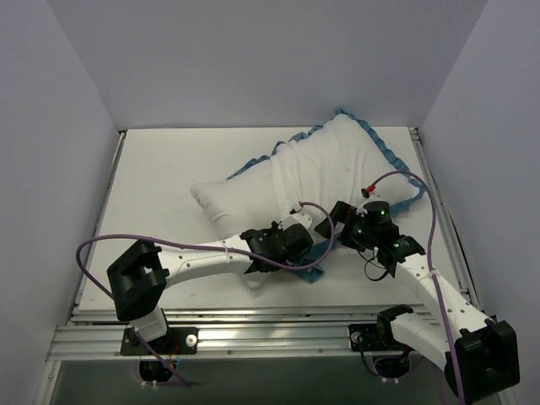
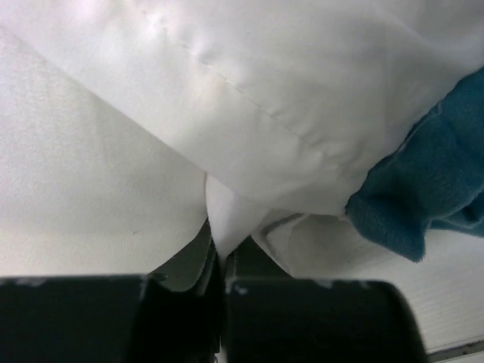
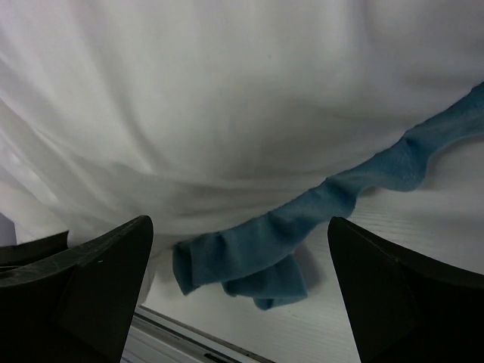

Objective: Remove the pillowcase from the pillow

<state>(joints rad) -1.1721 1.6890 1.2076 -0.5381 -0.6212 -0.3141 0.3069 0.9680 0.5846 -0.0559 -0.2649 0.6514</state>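
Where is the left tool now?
In the top view the left tool is mid-width near the front of the table, shut on a corner of the pillowcase, just left of its teal trim.

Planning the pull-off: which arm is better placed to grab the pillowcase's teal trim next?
Right. The right tool, open, faces the teal trim directly; the left tool is shut on white fabric.

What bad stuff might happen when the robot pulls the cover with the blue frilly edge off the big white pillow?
The left gripper pinches only a thin fold of the white pillowcase, so a tug may slip it free. The right gripper hangs open by the teal ruffle of the white-backed fabric pillowcase; closing there, it might catch just trim, or pillow cloth too.
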